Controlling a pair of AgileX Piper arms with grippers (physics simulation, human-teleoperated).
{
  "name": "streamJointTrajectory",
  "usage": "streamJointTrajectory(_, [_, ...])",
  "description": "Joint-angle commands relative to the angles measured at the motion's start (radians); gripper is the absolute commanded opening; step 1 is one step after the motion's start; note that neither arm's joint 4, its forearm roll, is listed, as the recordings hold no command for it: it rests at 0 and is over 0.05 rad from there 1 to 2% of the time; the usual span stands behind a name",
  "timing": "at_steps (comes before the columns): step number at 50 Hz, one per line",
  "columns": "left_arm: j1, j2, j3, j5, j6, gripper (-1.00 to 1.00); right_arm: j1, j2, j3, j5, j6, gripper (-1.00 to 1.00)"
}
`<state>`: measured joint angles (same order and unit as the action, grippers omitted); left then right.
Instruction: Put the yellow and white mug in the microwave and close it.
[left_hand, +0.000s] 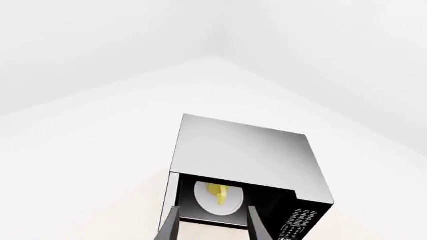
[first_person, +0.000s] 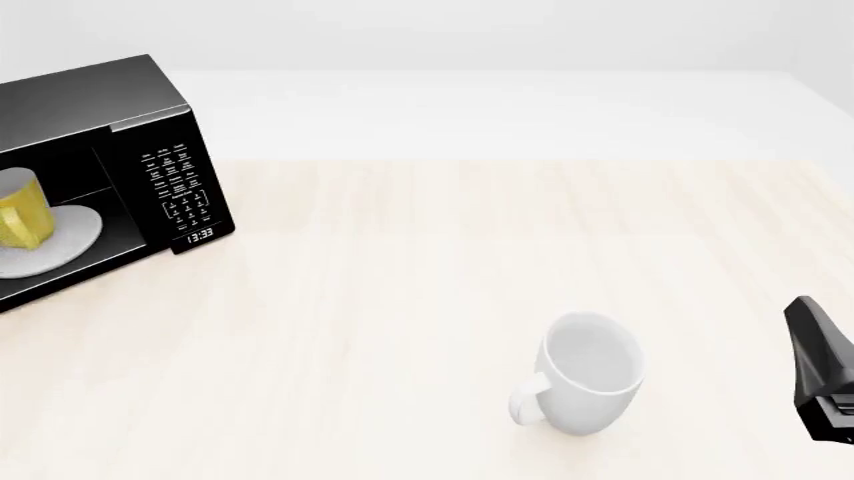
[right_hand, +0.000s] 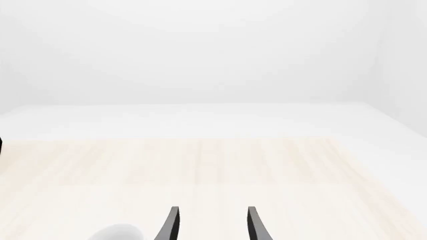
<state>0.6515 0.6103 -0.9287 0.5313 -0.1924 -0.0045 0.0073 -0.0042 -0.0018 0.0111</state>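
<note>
Sitting on the turntable inside the open microwave (first_person: 147, 110), the yellow and white mug (first_person: 24, 215); both claws spread, empty

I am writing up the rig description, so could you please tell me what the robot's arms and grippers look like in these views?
Both grippers have thin, dark, blade-like fingers that taper toward the tips: the left gripper and the right gripper look alike. In the front view only the right arm shows, as a black angular housing with a pale ribbed patch near its lower end. No cables or markings are visible.

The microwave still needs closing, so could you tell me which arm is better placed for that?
Left, probably. Its open gripper hangs some way out in front of the microwave, where the yellow and white mug already sits inside. The right gripper hovers far across the table.
</note>
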Motion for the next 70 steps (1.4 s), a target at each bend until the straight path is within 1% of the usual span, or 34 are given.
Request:
streamJointTrajectory(1, [0.104, 0.03, -0.054, 0.028, -0.002, 1.0, 0.0, 0.0, 0.0, 0.0, 0.0, 1.0])
streamJointTrajectory(8, [0.175, 0.048, -0.082, 0.05, -0.001, 1.0, 0.0, 0.0, 0.0, 0.0, 0.0, 1.0])
streamJointTrajectory(9, [0.175, 0.048, -0.082, 0.05, -0.001, 1.0, 0.0, 0.0, 0.0, 0.0, 0.0, 1.0])
streamJointTrajectory(10, [0.206, 0.044, -0.088, 0.051, 0.027, 1.0, 0.0, 0.0, 0.0, 0.0, 0.0, 1.0])
streamJointTrajectory(12, [0.208, 0.05, -0.089, 0.062, 0.022, 1.0, 0.0, 0.0, 0.0, 0.0, 0.0, 1.0])
streamJointTrajectory(19, [0.25, 0.062, -0.099, 0.064, 0.032, 1.0, 0.0, 0.0, 0.0, 0.0, 0.0, 1.0])
streamJointTrajectory(21, [0.275, 0.073, -0.099, 0.066, 0.034, 1.0, 0.0, 0.0, 0.0, 0.0, 0.0, 1.0])
streamJointTrajectory(27, [0.299, 0.083, -0.103, 0.07, 0.033, 1.0, 0.0, 0.0, 0.0, 0.0, 0.0, 1.0])
streamJointTrajectory(29, [0.333, 0.096, -0.106, 0.067, 0.025, 1.0, 0.0, 0.0, 0.0, 0.0, 0.0, 1.0])
streamJointTrajectory(36, [0.361, 0.109, -0.111, 0.07, 0.024, 1.0, 0.0, 0.0, 0.0, 0.0, 0.0, 1.0])
streamJointTrajectory(47, [0.399, 0.127, -0.098, 0.063, 0.027, 1.0, 0.0, 0.0, 0.0, 0.0, 0.0, 1.0])
streamJointTrajectory(50, [0.424, 0.133, -0.098, 0.055, 0.027, 1.0, 0.0, 0.0, 0.0, 0.0, 0.0, 1.0])
streamJointTrajectory(52, [0.427, 0.14, -0.084, 0.053, 0.023, 1.0, 0.0, 0.0, 0.0, 0.0, 0.0, 1.0])
streamJointTrajectory(58, [0.47, 0.162, -0.064, 0.033, 0.012, 1.0, 0.0, 0.0, 0.0, 0.0, 0.0, 1.0])
streamJointTrajectory(64, [0.507, 0.185, -0.039, 0.013, 0.019, 1.0, 0.0, 0.0, 0.0, 0.0, 0.0, 1.0])
streamJointTrajectory(70, [0.564, 0.239, -0.018, -0.01, 0.029, 1.0, 0.0, 0.0, 0.0, 0.0, 0.0, 1.0])
